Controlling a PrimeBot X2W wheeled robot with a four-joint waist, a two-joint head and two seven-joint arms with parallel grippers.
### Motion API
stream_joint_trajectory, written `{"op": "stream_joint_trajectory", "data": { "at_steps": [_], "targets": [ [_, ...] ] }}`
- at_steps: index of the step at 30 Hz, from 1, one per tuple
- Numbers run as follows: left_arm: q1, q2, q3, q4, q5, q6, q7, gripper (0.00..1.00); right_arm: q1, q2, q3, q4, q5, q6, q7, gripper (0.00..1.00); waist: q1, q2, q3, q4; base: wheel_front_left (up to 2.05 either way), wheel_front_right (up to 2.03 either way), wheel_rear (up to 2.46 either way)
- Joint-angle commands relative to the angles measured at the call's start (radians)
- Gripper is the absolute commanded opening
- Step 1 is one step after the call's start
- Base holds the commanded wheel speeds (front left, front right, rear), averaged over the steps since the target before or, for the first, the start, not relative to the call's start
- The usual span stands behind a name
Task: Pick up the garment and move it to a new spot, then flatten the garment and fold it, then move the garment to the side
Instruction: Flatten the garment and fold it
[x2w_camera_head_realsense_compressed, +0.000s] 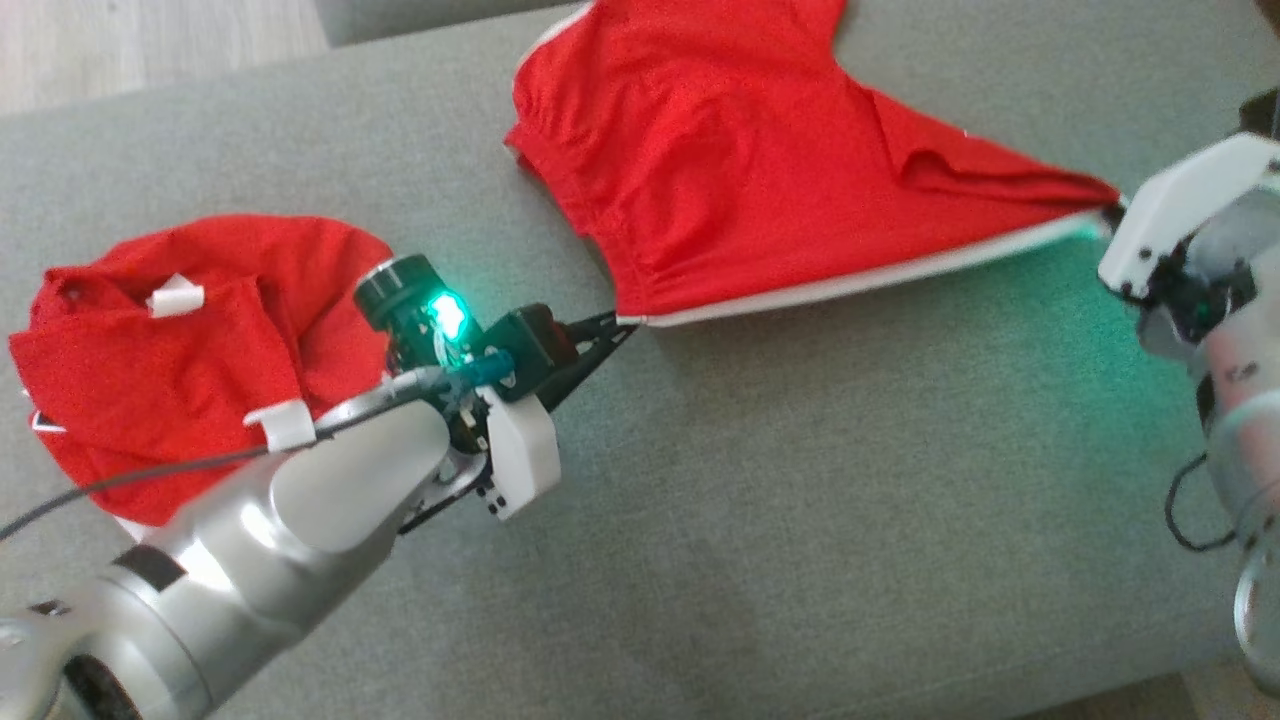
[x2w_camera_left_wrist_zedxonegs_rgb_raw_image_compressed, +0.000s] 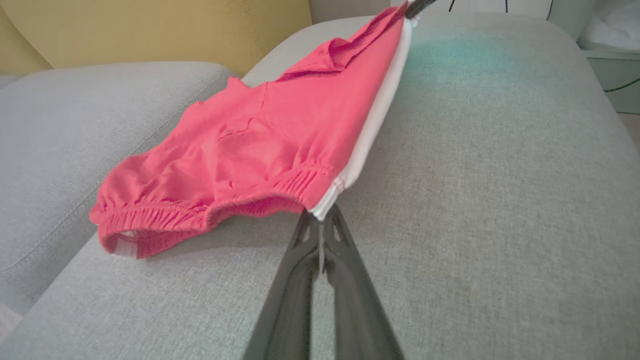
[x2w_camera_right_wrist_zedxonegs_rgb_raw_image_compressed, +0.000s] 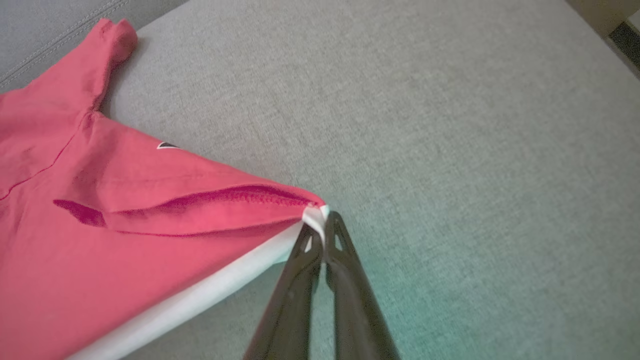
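Another piece of clothing lies crumpled in a red heap on the grey cushion (x2w_camera_head_realsense_compressed: 800, 500), far over on my left, with two small white bits showing on its folds. I cannot make out any lettering on it. My left forearm (x2w_camera_head_realsense_compressed: 300, 510) crosses in front of its near edge, and neither of my grippers touches it.

Just beyond the heap, my left gripper (x2w_camera_head_realsense_compressed: 625, 325) is pinched tight on the corner of the red garment, where its gathered elastic band (x2w_camera_left_wrist_zedxonegs_rgb_raw_image_compressed: 165, 220) meets its white edging (x2w_camera_head_realsense_compressed: 850, 285). My right gripper (x2w_camera_right_wrist_zedxonegs_rgb_raw_image_compressed: 325, 222) is clamped on the opposite corner of that same edging. The edge runs taut between my two sets of fingers, and the rest of the cloth drapes back onto the cushion. A yellow backrest (x2w_camera_left_wrist_zedxonegs_rgb_raw_image_compressed: 150, 30) stands behind.
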Motion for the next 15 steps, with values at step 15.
{"op": "stream_joint_trajectory", "data": {
  "at_steps": [15],
  "targets": [
    [0.178,-0.039,0.035,-0.090,0.006,0.088,-0.003,0.00,0.236,-0.089,0.184,-0.200,0.239,0.007,0.098,0.00,0.0001,0.0000,-0.156,-0.022,0.00,0.00,0.00]
  ]
}}
